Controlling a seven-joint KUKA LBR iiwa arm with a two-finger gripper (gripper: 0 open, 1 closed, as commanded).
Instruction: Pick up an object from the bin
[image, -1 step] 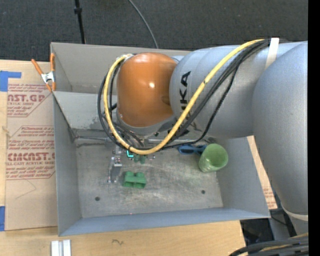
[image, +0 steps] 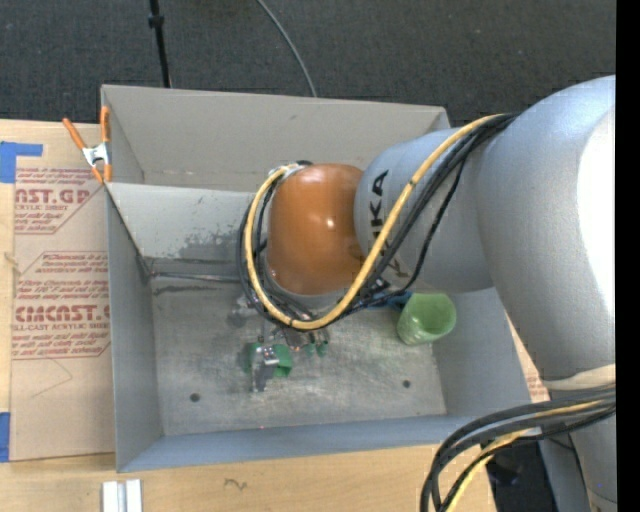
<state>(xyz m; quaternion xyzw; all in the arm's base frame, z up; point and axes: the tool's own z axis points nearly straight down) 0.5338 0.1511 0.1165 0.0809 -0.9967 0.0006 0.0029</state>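
The grey arm (image: 500, 200), orange wrist cover (image: 310, 235) foremost, reaches into the grey bin (image: 130, 330) from the right. A pale green cup (image: 427, 318) lies right of centre. The tool (image: 265, 362) sits low at the floor's middle, a small dark green piece (image: 283, 360) just beside it on the right. Spread or pressed together, I cannot tell.

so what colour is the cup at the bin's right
The cup is light green, camera view.

a small dark green thing (image: 281, 361), its shape too small to make out, lies on the grey floor of the bin (image: 200, 330) near the middle, while a pale green cup (image: 428, 318) lies well apart, toward the right side.
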